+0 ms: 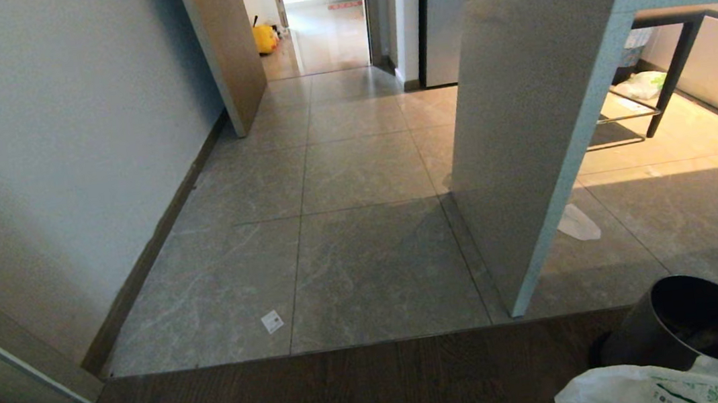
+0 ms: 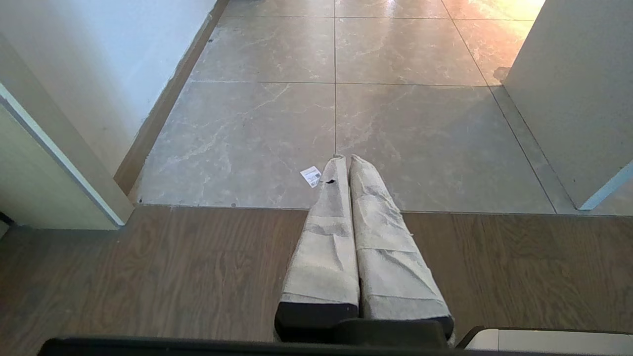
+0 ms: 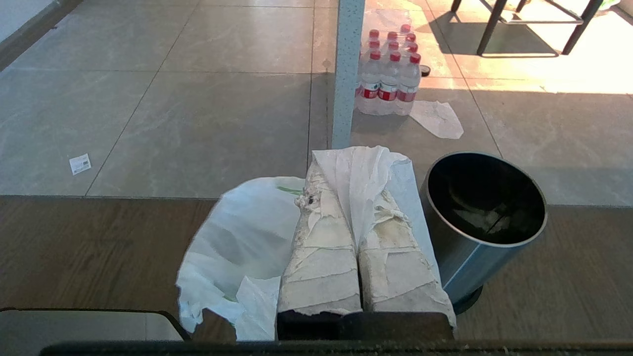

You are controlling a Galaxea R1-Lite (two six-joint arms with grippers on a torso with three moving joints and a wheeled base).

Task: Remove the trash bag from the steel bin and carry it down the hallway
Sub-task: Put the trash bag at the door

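The right end effector (image 3: 352,170) is clenched on the trash bag (image 3: 242,247), which hangs over the wooden floor (image 3: 99,247) just beside the steel bin (image 3: 482,217); the left end effector (image 2: 344,160) is closed, empty, near the tile edge

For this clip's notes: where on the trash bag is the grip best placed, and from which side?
Grip the trash bag by its thin gathered top, coming from above. The right gripper is already shut on that bunched plastic, and the body hangs loose beside the steel bin, too slack to pinch well.
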